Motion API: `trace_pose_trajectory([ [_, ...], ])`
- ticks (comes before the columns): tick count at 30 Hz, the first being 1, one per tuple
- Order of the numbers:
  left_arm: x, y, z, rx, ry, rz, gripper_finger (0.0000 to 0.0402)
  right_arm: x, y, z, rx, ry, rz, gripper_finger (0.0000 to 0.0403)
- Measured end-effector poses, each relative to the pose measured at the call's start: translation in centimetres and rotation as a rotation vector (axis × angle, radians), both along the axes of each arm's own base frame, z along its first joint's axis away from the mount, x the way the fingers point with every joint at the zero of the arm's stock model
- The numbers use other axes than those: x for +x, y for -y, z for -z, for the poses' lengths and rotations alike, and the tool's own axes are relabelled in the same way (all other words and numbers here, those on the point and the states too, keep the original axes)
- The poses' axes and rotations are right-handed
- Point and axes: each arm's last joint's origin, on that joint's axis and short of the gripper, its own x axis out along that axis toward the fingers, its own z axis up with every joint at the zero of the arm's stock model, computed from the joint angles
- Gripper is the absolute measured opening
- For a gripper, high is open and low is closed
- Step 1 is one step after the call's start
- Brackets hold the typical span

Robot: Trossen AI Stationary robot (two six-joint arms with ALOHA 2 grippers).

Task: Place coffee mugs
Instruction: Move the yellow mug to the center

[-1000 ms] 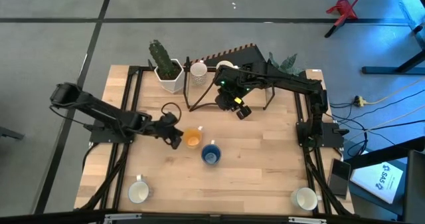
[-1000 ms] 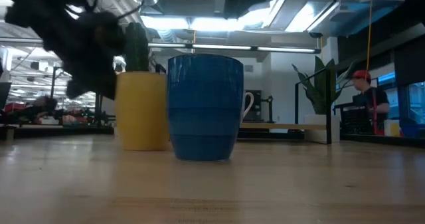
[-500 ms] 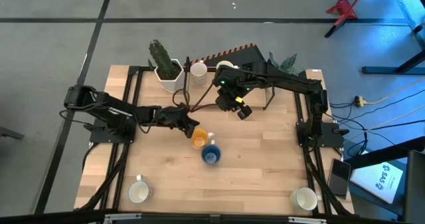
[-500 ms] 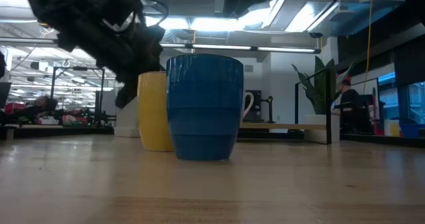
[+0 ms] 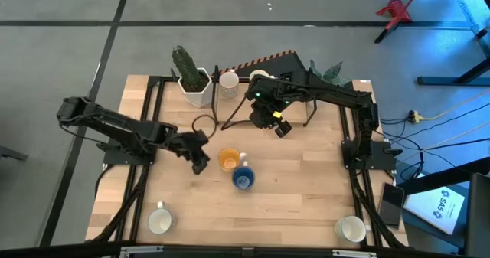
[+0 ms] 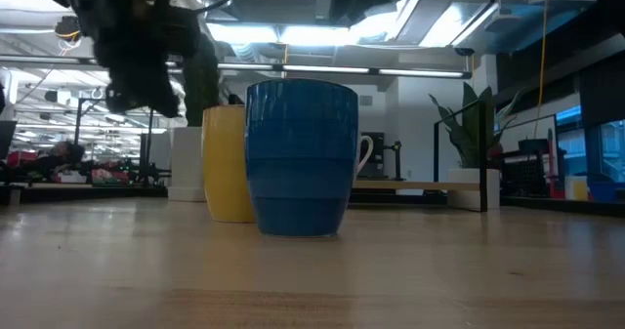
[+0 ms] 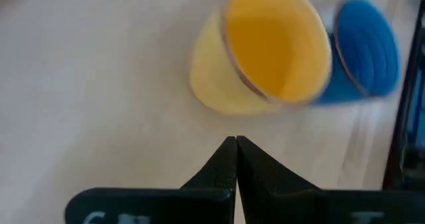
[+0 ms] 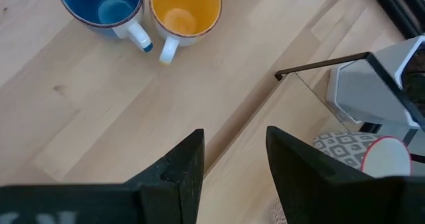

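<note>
The left gripper (image 5: 200,164) has its two fingers pressed together with nothing between them, and the orange mug (image 5: 226,160) stands on the table (image 5: 306,189) just in front of its tips, not touching. The blue mug (image 5: 243,177) stands right beside the orange one, a little farther from those tips. The right gripper (image 5: 281,129) hangs above the table with its fingers apart and empty, and both mugs sit well out past them.

Bright ceiling strip lights glare in the low view, while the left wrist view is blurred throughout.
</note>
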Motion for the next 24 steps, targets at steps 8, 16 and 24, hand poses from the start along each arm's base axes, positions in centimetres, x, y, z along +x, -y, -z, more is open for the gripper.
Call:
trace_pose_trajectory([
  [8, 2.3, 0.9, 2.3, 0.057, -0.01, -0.009, 0.0, 0.0, 0.0, 0.0, 0.0, 0.002, 0.0, 0.0151],
  [16, 5.4, 0.5, 4.7, 0.03, 0.059, 0.002, 0.0, 0.0, 0.0, 0.0, 0.005, 0.0, 0.011, 0.0151],
  [24, 7.8, -1.5, 6.5, 0.041, 0.162, 0.014, 0.0, -0.1, 0.0, 0.0, 0.006, -0.01, 0.011, 0.0151],
])
